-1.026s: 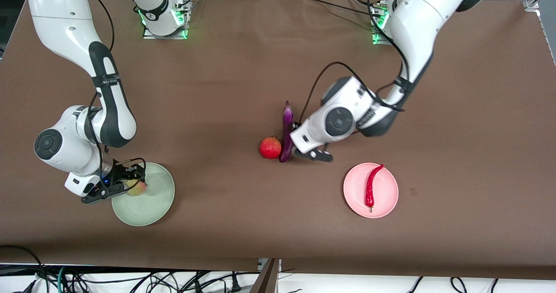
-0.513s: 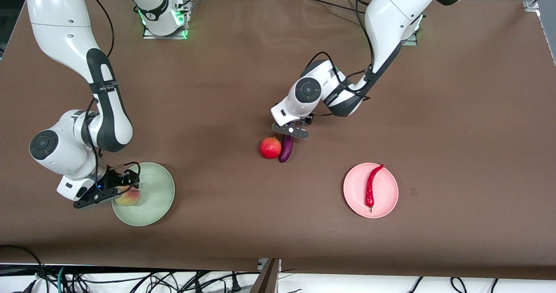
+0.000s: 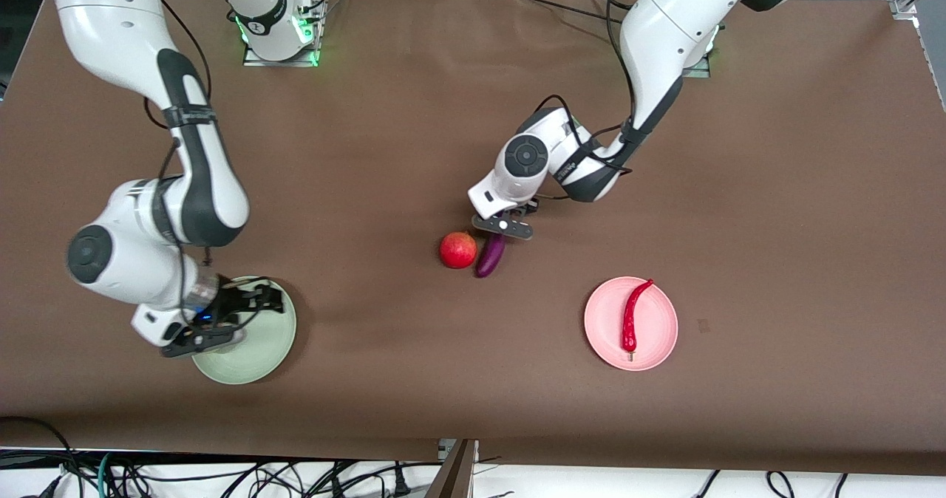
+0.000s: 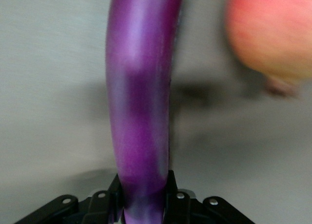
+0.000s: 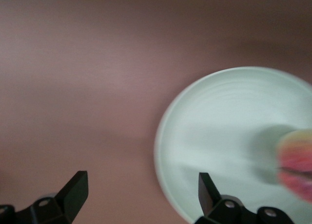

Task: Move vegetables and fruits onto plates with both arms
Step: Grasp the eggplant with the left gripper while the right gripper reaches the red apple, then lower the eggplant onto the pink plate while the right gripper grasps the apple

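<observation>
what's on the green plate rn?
The peach sits on the green plate. From the front the right gripper, open above the plate, hides it. Nothing else shows there.

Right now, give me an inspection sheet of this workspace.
Surface: brown table cover, flat.
Job's things: chili on pink plate; peach on green plate; pomegranate beside eggplant, mid-table.
Clutter: nothing seen.
Grippers: left pincer shut on the eggplant; right pincer open over the green plate's edge.
Cables: black leads along both arms, more below the table edge.
Surroundings: metal framing at a corner.
</observation>
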Action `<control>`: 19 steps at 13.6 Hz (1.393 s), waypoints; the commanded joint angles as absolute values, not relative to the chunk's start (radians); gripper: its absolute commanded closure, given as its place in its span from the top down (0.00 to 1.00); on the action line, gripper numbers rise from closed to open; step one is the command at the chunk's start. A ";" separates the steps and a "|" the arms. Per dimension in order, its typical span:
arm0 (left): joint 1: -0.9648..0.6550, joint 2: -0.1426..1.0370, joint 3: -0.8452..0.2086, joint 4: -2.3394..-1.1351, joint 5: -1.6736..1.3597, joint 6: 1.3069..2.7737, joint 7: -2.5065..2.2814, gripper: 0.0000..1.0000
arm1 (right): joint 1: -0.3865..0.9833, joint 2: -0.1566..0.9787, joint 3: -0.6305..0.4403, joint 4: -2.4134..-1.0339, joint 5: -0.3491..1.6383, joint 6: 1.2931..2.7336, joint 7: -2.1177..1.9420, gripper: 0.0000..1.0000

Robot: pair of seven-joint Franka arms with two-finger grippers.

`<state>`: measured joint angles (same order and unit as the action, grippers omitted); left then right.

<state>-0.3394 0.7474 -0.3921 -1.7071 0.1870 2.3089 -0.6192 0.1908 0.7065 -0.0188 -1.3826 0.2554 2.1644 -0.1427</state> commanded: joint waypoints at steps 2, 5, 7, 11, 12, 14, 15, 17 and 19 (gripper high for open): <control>-0.272 0.657 -0.364 -1.692 0.213 2.157 -0.638 0.00 | 0.205 0.718 0.104 -1.405 0.308 2.174 0.059 1.00; -0.212 0.583 -0.365 -1.619 0.215 1.964 -0.627 0.00 | 0.345 0.736 0.109 -1.407 0.305 2.284 0.259 1.00; -0.177 0.574 -0.362 -1.533 0.216 1.835 -0.623 0.00 | 0.434 0.759 0.103 -1.407 0.284 2.354 0.409 1.00; -0.080 0.612 -0.344 -1.431 0.267 1.795 -0.395 0.00 | 0.523 0.807 0.100 -1.407 0.184 2.416 0.564 1.00; -0.063 0.642 -0.325 -1.399 0.291 1.798 -0.329 0.00 | 0.540 0.819 0.100 -1.407 0.163 2.433 0.592 1.00; -0.046 0.699 -0.299 -1.356 0.291 1.834 -0.250 0.00 | 0.549 0.833 0.100 -1.407 0.111 2.436 0.603 1.00; -0.034 0.722 -0.298 -1.355 0.285 1.886 -0.239 0.00 | 0.551 0.838 0.100 -1.407 0.095 2.436 0.603 1.00; -0.049 0.756 -0.298 -1.359 0.284 1.937 -0.241 0.00 | 0.569 0.845 0.100 -1.408 0.094 2.434 0.601 1.00; -0.054 0.781 -0.307 -1.361 0.284 1.942 -0.250 0.00 | 0.583 0.851 0.100 -1.420 0.091 2.434 0.601 1.00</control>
<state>-0.0362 0.7504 -0.2968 -1.4012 0.2670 1.9504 -0.2546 0.5596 0.8497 0.1076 -1.4070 0.1087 2.4260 0.5851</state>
